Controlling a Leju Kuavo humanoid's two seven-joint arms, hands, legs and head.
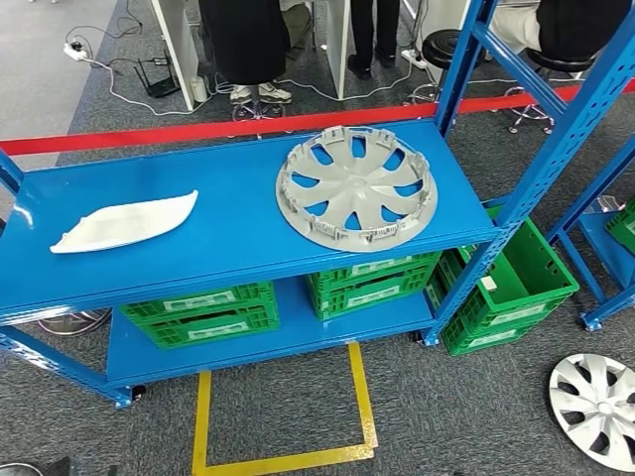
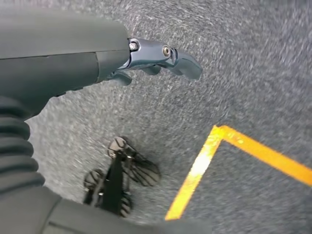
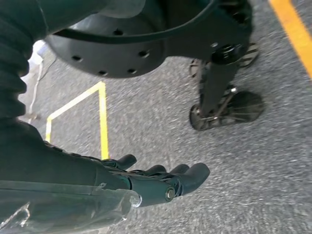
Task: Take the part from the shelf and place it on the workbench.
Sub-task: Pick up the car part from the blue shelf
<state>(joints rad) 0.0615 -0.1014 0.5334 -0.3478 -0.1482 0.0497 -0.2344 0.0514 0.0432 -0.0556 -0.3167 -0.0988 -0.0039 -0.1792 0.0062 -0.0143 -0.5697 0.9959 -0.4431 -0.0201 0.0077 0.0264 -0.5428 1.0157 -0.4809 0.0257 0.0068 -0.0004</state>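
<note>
On the blue shelf [image 1: 224, 223] lie two parts: a silver wheel cover [image 1: 356, 186] toward the right end and a long white curved trim piece [image 1: 123, 222] toward the left end. My left hand [image 2: 154, 61] hangs over grey carpet with its fingers stretched out and nothing in it. My right hand [image 3: 158, 178] also hangs above the carpet, fingers extended and empty. Both hands are far from the shelf top.
Green crates [image 1: 202, 312] sit on the lower shelf, and another green crate [image 1: 517, 278] stands at the right. A second wheel cover [image 1: 595, 402] lies on the floor at right. A yellow taped square [image 1: 281, 416] marks the carpet. People stand behind a red tape line [image 1: 224, 127].
</note>
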